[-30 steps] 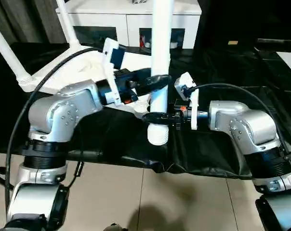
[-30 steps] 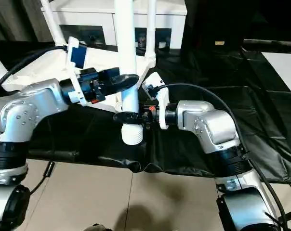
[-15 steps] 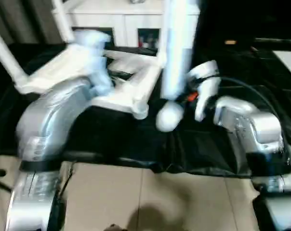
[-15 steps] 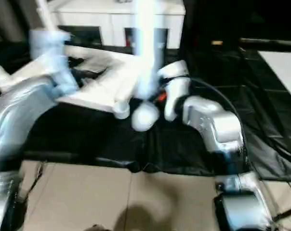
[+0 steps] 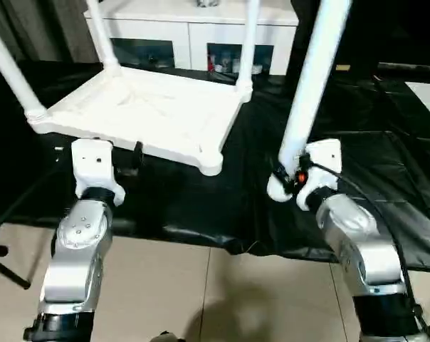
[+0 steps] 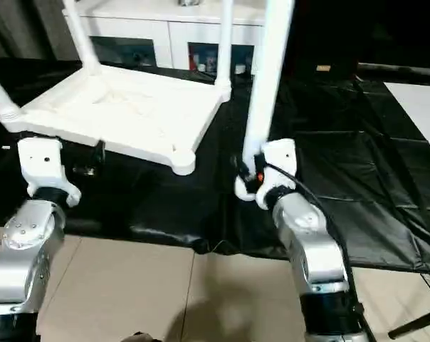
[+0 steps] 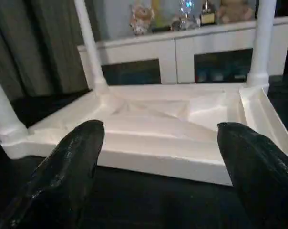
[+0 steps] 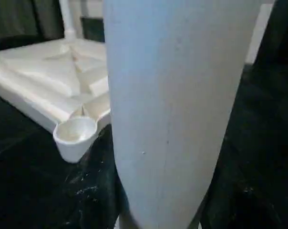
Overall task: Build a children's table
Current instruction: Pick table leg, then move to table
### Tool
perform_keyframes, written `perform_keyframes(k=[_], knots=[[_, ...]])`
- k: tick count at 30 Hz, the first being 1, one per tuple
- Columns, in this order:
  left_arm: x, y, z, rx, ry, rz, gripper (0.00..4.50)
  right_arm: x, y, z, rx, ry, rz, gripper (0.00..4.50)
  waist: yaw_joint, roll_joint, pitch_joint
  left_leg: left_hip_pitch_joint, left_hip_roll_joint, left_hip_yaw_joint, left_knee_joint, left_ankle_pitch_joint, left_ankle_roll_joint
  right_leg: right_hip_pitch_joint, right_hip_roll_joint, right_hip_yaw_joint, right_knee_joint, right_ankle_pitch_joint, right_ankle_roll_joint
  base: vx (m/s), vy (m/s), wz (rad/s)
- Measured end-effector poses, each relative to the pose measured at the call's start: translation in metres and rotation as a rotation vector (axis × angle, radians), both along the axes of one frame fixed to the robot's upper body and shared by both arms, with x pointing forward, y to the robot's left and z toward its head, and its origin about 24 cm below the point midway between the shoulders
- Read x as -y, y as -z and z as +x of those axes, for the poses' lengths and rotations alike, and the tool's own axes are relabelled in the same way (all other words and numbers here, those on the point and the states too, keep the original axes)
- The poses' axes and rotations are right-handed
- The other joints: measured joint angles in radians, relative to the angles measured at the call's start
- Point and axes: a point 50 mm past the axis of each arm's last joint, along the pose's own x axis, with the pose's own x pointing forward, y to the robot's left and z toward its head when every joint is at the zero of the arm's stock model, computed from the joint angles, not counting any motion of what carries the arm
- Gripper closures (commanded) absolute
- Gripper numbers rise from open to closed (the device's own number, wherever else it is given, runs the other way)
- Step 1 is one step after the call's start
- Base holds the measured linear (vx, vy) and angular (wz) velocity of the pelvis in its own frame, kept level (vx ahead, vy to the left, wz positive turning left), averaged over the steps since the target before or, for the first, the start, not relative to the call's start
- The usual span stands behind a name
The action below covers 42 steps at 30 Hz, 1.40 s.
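black-draped bench [image 5: 201, 206], loose leg [image 5: 311, 85] upright in right gripper [image 5: 285, 177]

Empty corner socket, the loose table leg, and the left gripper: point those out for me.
empty corner socket [image 8: 76, 132], right wrist view, round open cup.
loose table leg [image 5: 309, 100], left eye view, mid shaft.
left gripper [image 7: 158, 157], left wrist view, between its fingertips.

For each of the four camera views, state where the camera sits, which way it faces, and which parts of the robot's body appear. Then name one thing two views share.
Left eye, right eye: on the head, facing down; both forearms, tabletop.
Left wrist: faces the tabletop between open left gripper fingers.
Right wrist: close against the held leg, beside an empty corner socket.
Shared: both wrist views show the tabletop.
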Motion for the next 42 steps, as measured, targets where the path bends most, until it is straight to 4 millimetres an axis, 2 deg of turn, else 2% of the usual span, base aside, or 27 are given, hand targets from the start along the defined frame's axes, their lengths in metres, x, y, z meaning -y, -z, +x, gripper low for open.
perform_keyframes(k=[2, 5, 7, 10, 13, 14, 15, 16, 17, 18, 19, 20, 21, 22, 23, 24, 25, 26, 27, 28, 29, 30, 31, 33, 38, 40, 42], knots=[[0.0, 0.001, 0.0, 0.011, -0.01, 0.004, 0.27, 0.0, 0.002, -0.001, -0.006, 0.017, 0.015, 2.66, 0.002, 0.003, -0.001, 0.0, -0.011, 0.0, 0.003, -0.001, 0.017, 0.007, -0.009, -0.001, -0.012, 0.001, 0.003, -0.028, 0.124, -0.01], [-0.003, 0.006, 0.0, 0.006, -0.025, 0.011, 0.27, -0.004, 0.006, -0.003, -0.02, 0.01, 0.023, 2.66, -0.012, 0.004, -0.001, 0.001, -0.026, 0.019, -0.008, 0.003, 0.044, 0.016, -0.017, 0.0, -0.044, 0.0, 0.0, -0.032, 0.142, 0.03], [-0.003, 0.008, -0.001, -0.003, -0.028, 0.011, 0.27, -0.007, 0.007, -0.003, -0.021, -0.003, 0.022, 2.66, -0.035, 0.004, -0.001, 0.001, -0.037, 0.035, -0.014, 0.006, 0.066, 0.014, -0.03, -0.001, -0.055, -0.003, -0.006, -0.049, 0.159, 0.06], [-0.002, 0.008, -0.001, 0.001, -0.026, 0.008, 0.27, -0.008, 0.007, -0.004, -0.021, -0.003, 0.025, 2.66, -0.075, 0.005, -0.001, 0.002, -0.037, 0.075, -0.023, 0.008, 0.083, 0.011, -0.051, -0.011, -0.048, -0.02, -0.029, -0.059, 0.123, 0.12], [0.002, 0.009, -0.001, 0.002, -0.019, -0.006, 0.27, -0.007, 0.009, -0.005, -0.028, 0.002, 0.029, 2.66, -0.1, 0.0, 0.0, 0.004, -0.037, 0.105, -0.032, 0.005, 0.089, 0.009, -0.072, -0.01, -0.048, -0.036, -0.011, -0.069, 0.071, 0.13], [0.004, 0.009, 0.0, 0.004, -0.012, -0.01, 0.27, -0.006, 0.01, -0.005, -0.032, 0.006, 0.028, 2.66, -0.096, -0.001, 0.001, 0.002, -0.04, 0.101, -0.018, -0.01, 0.095, 0.012, -0.085, -0.005, -0.062, -0.03, 0.031, -0.067, 0.078, 0.13], [0.006, 0.01, -0.001, 0.006, -0.008, -0.013, 0.27, -0.005, 0.01, -0.005, -0.031, 0.008, 0.026, 2.66, -0.078, -0.002, 0.002, 0.002, -0.042, 0.067, 0.035, -0.051, 0.083, 0.009, -0.085, 0.023, -0.065, -0.014, 0.067, -0.031, 0.168, -0.35], [0.006, 0.01, -0.001, 0.005, -0.008, -0.014, 0.27, -0.005, 0.009, -0.004, -0.029, 0.007, 0.024, 2.66, -0.068, 0.005, 0.004, 0.005, -0.042, 0.025, 0.066, -0.063, 0.066, 0.004, -0.086, 0.028, -0.062, -0.008, 0.076, -0.025, 0.207, -0.74], [0.006, 0.01, -0.001, 0.005, -0.008, -0.013, 0.27, -0.005, 0.01, -0.005, -0.032, 0.01, 0.024, 2.66, -0.068, 0.01, 0.004, 0.008, -0.045, 0.018, 0.08, -0.064, 0.06, 0.003, -0.085, 0.039, -0.063, -0.011, 0.082, -0.025, 0.207, -0.74], [0.006, 0.01, -0.001, 0.003, -0.009, -0.013, 0.27, -0.005, 0.012, -0.006, -0.041, 0.011, 0.029, 2.66, -0.098, 0.011, 0.007, 0.011, -0.058, 0.021, 0.074, -0.066, 0.071, 0.003, -0.082, 0.028, -0.062, -0.035, 0.066, -0.102, 0.179, -0.46], [0.004, 0.01, -0.001, 0.004, -0.011, -0.01, 0.27, -0.008, 0.013, -0.006, -0.046, 0.006, 0.032, 2.66, -0.116, 0.012, 0.008, 0.008, -0.058, 0.022, 0.063, -0.061, 0.081, 0.007, -0.081, 0.013, -0.042, -0.07, 0.031, -0.16, 0.164, -0.07], [0.004, 0.011, 0.0, 0.0, -0.012, -0.008, 0.27, -0.01, 0.015, -0.006, -0.051, 0.003, 0.037, 2.66, -0.123, 0.017, 0.012, 0.01, -0.059, 0.026, 0.046, -0.054, 0.089, 0.002, -0.076, -0.039, 0.049, -0.09, -0.012, -0.16, 0.164, -0.07], [0.005, 0.012, -0.001, -0.003, -0.009, -0.013, 0.27, -0.009, 0.015, -0.007, -0.054, 0.006, 0.037, 2.66, -0.124, 0.01, 0.009, 0.022, -0.06, 0.042, 0.014, -0.054, 0.09, 0.025, -0.042, -0.092, 0.113, -0.097, -0.038, -0.122, 0.13, -0.05], [0.006, 0.01, 0.0, 0.003, -0.008, -0.013, 0.27, -0.009, 0.013, -0.006, -0.043, 0.006, 0.037, 2.66, -0.12, -0.005, 0.001, 0.025, -0.073, 0.056, -0.009, -0.054, 0.089, 0.059, -0.009, -0.107, 0.103, -0.103, -0.047, -0.035, 0.066, -0.15], [0.006, 0.01, 0.0, 0.007, -0.009, -0.017, 0.27, -0.009, 0.01, -0.004, -0.03, 0.004, 0.035, 2.66, -0.114, -0.034, -0.018, 0.018, -0.095, 0.072, -0.027, -0.05, 0.082, 0.081, 0.014, -0.091, 0.083, -0.131, -0.043, -0.035, 0.066, -0.15], [0.012, 0.011, 0.0, 0.004, 0.008, -0.028, 0.27, -0.006, 0.006, -0.003, -0.015, 0.007, 0.026, 2.66, -0.097, -0.02, -0.022, -0.021, -0.12, 0.013, 0.057, -0.078, 0.026, 0.06, 0.004, -0.067, 0.074, -0.127, -0.033, 0.068, 0.077, -0.17], [0.012, 0.014, -0.001, -0.006, 0.008, -0.028, 0.27, -0.005, 0.007, -0.003, -0.02, 0.012, 0.026, 2.66, -0.083, -0.013, -0.023, -0.044, -0.13, -0.064, 0.161, -0.086, 0.01, 0.05, -0.01, -0.059, 0.072, -0.111, -0.022, 0.07, 0.159, -0.44], [0.01, 0.016, -0.003, -0.016, 0.001, -0.025, 0.27, -0.005, 0.011, -0.004, -0.035, 0.015, 0.029, 2.66, -0.078, -0.011, -0.022, -0.042, -0.127, -0.112, 0.214, -0.086, -0.003, 0.05, -0.03, -0.066, 0.063, -0.099, -0.012, 0.07, 0.159, -0.44], [0.011, 0.014, -0.002, -0.01, 0.004, -0.028, 0.27, -0.004, 0.014, -0.006, -0.045, 0.017, 0.03, 2.66, -0.077, -0.01, -0.023, -0.024, -0.102, -0.124, 0.183, -0.084, -0.01, 0.047, -0.038, -0.062, 0.055, -0.089, -0.006, -0.04, 0.205, -0.36], [0.014, 0.01, 0.0, 0.008, 0.014, -0.032, 0.27, -0.002, 0.015, -0.005, -0.049, 0.019, 0.024, 2.66, -0.074, 0.01, -0.023, 0.008, -0.051, -0.129, 0.087, -0.083, -0.011, 0.046, -0.038, -0.07, 0.042, -0.071, -0.009, -0.07, 0.243, 0.04], [0.015, 0.006, 0.002, 0.023, 0.017, -0.028, 0.27, -0.001, 0.015, -0.005, -0.048, 0.024, 0.026, 2.66, -0.074, 0.024, -0.024, 0.015, -0.016, -0.123, 0.04, -0.07, -0.05, 0.047, -0.038, -0.075, 0.035, -0.064, -0.005, -0.103, 0.323, 0.16], [0.011, 0.006, 0.001, 0.021, 0.004, -0.024, 0.27, -0.004, 0.017, -0.005, -0.06, 0.015, 0.029, 2.66, -0.085, 0.025, -0.023, 0.015, -0.013, -0.111, 0.034, -0.062, -0.029, 0.043, -0.018, -0.051, 0.028, -0.061, -0.043, -0.06, 0.228, 0.15], [0.006, 0.009, -0.001, 0.009, -0.015, -0.017, 0.27, -0.01, 0.018, -0.006, -0.063, -0.002, 0.042, 2.66, -0.089, 0.027, -0.021, 0.014, -0.017, -0.11, 0.031, -0.059, -0.017, 0.044, -0.002, -0.035, 0.028, -0.07, -0.088, -0.056, 0.194, 0.2], [0.0, 0.009, -0.001, 0.004, -0.04, -0.013, 0.27, -0.022, 0.018, -0.007, -0.064, -0.048, 0.05, 2.66, -0.083, 0.027, -0.019, 0.011, -0.029, -0.106, 0.031, -0.06, -0.009, 0.049, 0.02, -0.027, 0.023, -0.073, -0.107, -0.032, 0.15, 0.12], [-0.001, 0.012, -0.003, -0.01, -0.01, -0.027, 0.27, -0.024, 0.015, -0.005, -0.054, -0.062, 0.042, 2.66, -0.053, 0.02, -0.02, 0.004, -0.034, -0.063, 0.023, -0.055, -0.002, 0.053, -0.002, -0.002, -0.008, -0.045, -0.045, -0.049, 0.096, 0.07], [-0.001, 0.015, -0.004, -0.02, 0.0, -0.031, 0.27, -0.022, 0.015, -0.005, -0.053, -0.058, 0.036, 2.66, -0.055, 0.013, -0.016, 0.009, -0.034, -0.05, 0.016, -0.055, -0.002, 0.053, -0.01, 0.001, -0.009, -0.058, -0.004, 0.0, 0.0, 0.0], [0.001, 0.015, -0.004, -0.023, 0.013, -0.032, 0.27, -0.021, 0.015, -0.005, -0.055, -0.056, 0.032, 2.66, -0.061, 0.008, -0.008, 0.03, -0.033, -0.046, -0.005, -0.055, -0.002, 0.067, -0.012, -0.004, -0.022, -0.068, 0.01, 0.0, 0.0, 0.0]])
